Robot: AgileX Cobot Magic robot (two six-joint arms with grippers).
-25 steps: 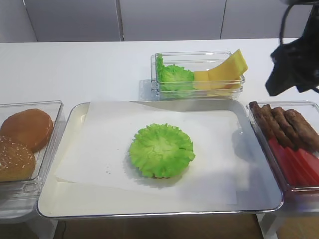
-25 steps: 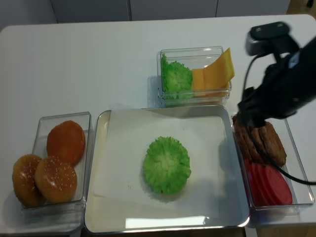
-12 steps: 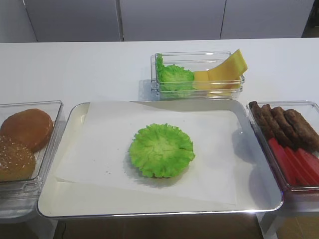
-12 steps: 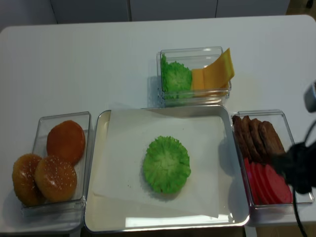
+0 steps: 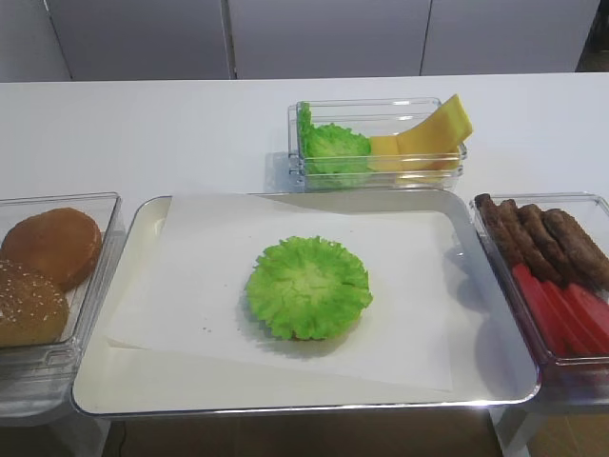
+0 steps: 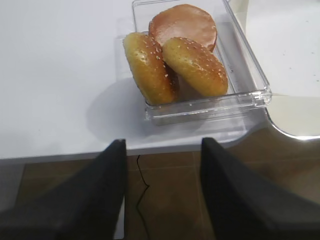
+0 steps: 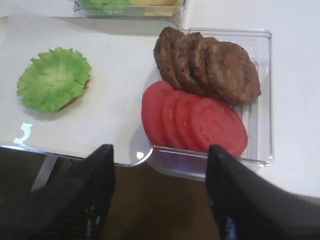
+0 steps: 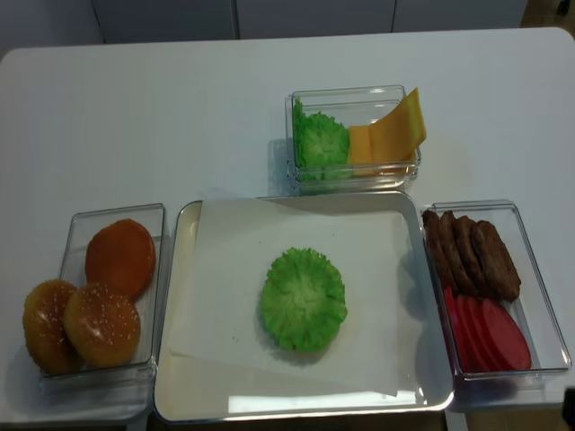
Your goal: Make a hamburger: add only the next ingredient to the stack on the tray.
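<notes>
The frilly green lettuce leaf [image 5: 308, 288] [image 8: 304, 299] [image 7: 54, 79] lies flat in the middle of the paper-lined silver tray [image 5: 114, 381] [image 8: 180, 269]. It covers the bun bottom of the stack, of which only a brown sliver [image 7: 80, 93] peeks out. Only a dark sliver of my right arm appears in the two high views, at the realsense view's bottom right corner. In the right wrist view my right gripper [image 7: 160, 150] is open and empty, off the table's front edge below the tray's corner and the tomato box. My left gripper [image 6: 163, 142] is open and empty too, off the front edge below the bun box.
A clear box of brown buns [image 5: 48, 257] [image 6: 195, 65] sits left of the tray. Behind it a box holds more lettuce [image 5: 333, 148] and cheese slices [image 5: 428, 133]. On the right are patties [image 5: 542, 238] [image 7: 210, 65] and tomato slices [image 5: 561, 314] [image 7: 195, 120].
The right arm has drawn back from above the patty box toward the front right and has left the exterior high view and almost left the realsense view. The lettuce stays on the stack.
</notes>
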